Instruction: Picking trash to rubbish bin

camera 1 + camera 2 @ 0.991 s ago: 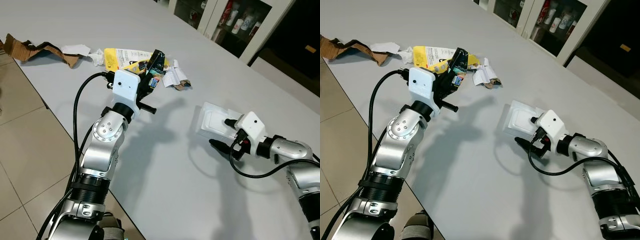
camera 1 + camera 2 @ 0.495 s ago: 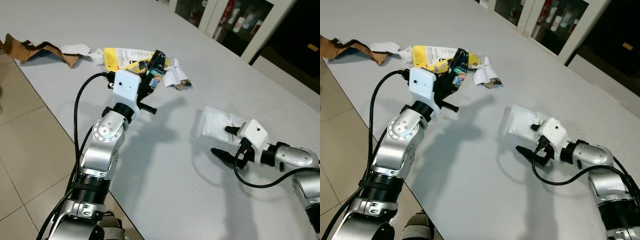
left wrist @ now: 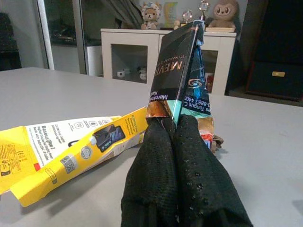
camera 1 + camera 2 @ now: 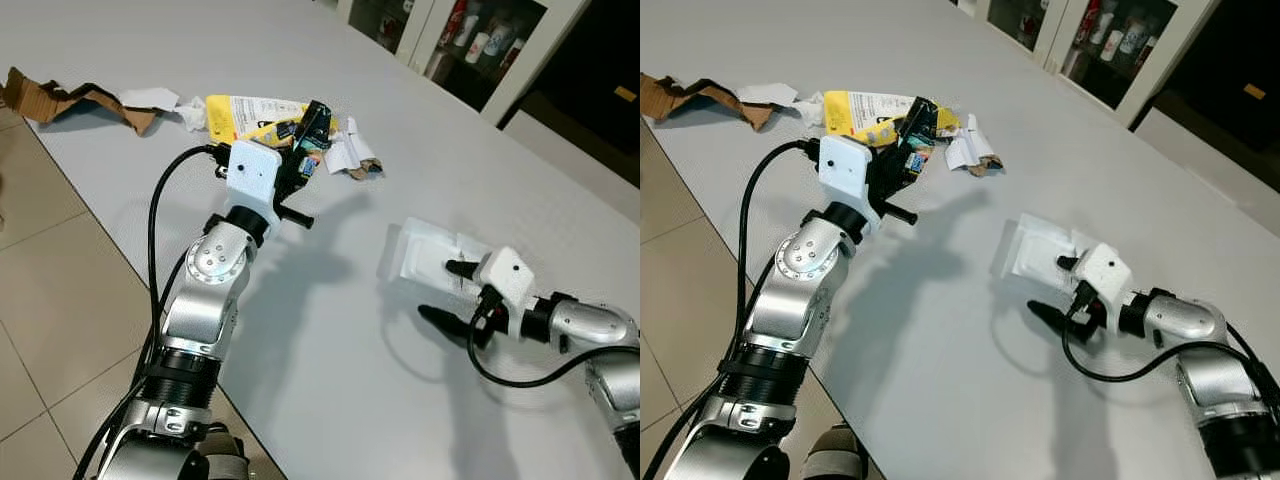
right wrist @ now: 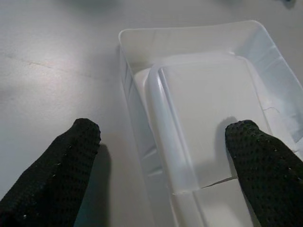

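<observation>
Holding a dark snack packet (image 3: 177, 75) pinched in my left claw (image 3: 176, 124) above the worktop (image 4: 330, 340); right claw (image 5: 163, 142) spread astride white plastic tray (image 5: 208, 123), mid-worktop

My left gripper (image 3: 177, 130) was black with dotted pads, as was my right gripper (image 5: 161, 156). The packet (image 3: 182, 71) in my left was black with gold lettering, one side teal, copper at its base. The box (image 3: 71, 151) was yellow with a white label. The tray (image 5: 208, 94) was white, the table (image 4: 330, 340) pale grey, the cardboard (image 4: 60, 100) brown.
</observation>
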Controlling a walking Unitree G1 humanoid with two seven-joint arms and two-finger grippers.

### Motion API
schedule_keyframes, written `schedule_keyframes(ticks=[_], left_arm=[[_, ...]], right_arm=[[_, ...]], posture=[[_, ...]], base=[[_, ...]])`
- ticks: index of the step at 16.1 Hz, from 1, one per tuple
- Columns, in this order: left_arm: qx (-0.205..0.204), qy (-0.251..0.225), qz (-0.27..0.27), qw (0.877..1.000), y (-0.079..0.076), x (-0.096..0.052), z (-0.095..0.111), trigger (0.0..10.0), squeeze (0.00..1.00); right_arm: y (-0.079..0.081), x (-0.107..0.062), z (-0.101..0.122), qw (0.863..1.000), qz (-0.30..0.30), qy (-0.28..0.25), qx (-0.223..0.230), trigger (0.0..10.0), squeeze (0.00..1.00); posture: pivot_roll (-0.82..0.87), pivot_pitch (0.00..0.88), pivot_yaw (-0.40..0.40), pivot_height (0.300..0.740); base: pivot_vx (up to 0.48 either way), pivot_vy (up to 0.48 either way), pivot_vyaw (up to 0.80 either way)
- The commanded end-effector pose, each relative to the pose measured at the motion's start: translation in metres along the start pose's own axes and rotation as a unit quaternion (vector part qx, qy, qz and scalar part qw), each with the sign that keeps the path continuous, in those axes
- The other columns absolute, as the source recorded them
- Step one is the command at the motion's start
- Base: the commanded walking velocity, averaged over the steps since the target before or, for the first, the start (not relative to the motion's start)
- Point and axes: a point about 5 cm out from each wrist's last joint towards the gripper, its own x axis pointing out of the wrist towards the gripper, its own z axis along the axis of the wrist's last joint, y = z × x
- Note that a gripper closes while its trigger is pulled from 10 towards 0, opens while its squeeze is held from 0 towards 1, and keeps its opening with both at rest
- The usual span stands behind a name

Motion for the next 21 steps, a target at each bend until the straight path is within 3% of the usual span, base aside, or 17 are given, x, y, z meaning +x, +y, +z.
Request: schedule_keyframes(ticks=[1,5,8,9,10,21], left_arm=[[-0.004,-0.004,-0.014,1.000,-0.007,0.003,0.002,10.0,0.00],[-0.005,-0.004,-0.016,1.000,-0.009,0.004,0.001,10.0,0.00],[-0.006,-0.003,-0.015,1.000,-0.009,0.003,0.001,10.0,0.00],[-0.006,-0.003,-0.015,1.000,-0.009,0.003,0.001,10.0,0.00],[-0.006,-0.003,-0.014,1.000,-0.009,0.004,0.001,10.0,0.00],[-0.006,-0.006,-0.013,1.000,-0.009,0.006,0.002,10.0,0.00]], right_arm=[[0.016,-0.001,-0.022,0.998,0.041,0.052,0.024,10.0,0.00],[0.044,0.007,-0.043,0.991,0.092,0.086,0.046,10.0,0.00],[0.053,0.011,-0.054,0.988,0.098,0.101,0.061,10.0,0.00],[0.056,0.011,-0.057,0.987,0.102,0.105,0.065,3.1,0.00],[0.057,0.011,-0.059,0.986,0.103,0.108,0.070,0.0,0.00],[0.049,0.010,-0.062,0.990,0.064,0.105,0.066,0.0,0.00]], posture=[[0.23,0.198,-0.151,0.740],[0.23,0.198,-0.151,0.740],[0.23,0.198,-0.151,0.740],[0.23,0.203,-0.157,0.740],[0.23,0.201,-0.157,0.740],[0.23,0.187,-0.156,0.740]], base=[[0.000,0.000,0.00],[0.000,0.000,0.00],[0.000,0.000,0.00],[0.000,0.000,0.00],[0.000,0.000,0.00],[0.000,0.000,0.00]])
